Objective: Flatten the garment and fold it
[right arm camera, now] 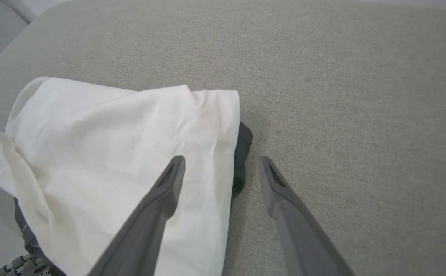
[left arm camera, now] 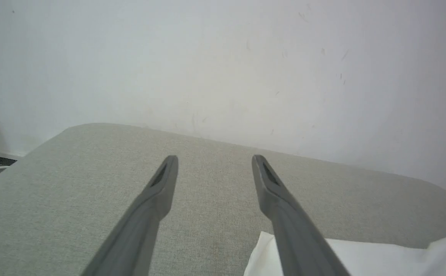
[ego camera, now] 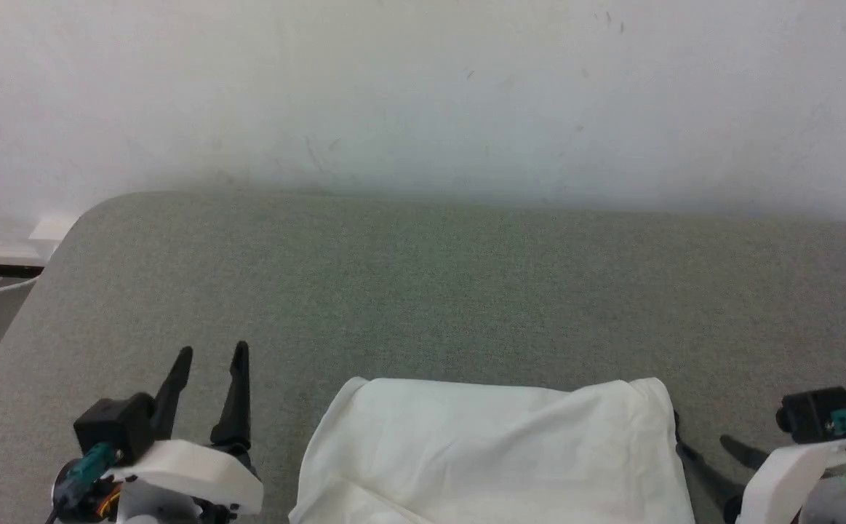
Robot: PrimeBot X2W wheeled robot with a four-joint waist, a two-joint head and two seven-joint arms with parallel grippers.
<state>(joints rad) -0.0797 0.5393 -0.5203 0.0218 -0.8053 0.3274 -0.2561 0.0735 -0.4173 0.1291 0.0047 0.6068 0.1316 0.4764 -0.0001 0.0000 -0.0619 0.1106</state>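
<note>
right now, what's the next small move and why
Probably the right gripper, open beside it, should nudge the black sleeve that pokes out past the white edge of the garment under the fold; the left gripper is open too.

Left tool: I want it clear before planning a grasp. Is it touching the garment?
Apart. Head view shows grey surface between the open left tool and the garment.

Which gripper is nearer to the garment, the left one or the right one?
Right. The right gripper is open right at the right edge of the garment. The left gripper, also open, stands off its left edge, with bare grey cushion between.
</note>
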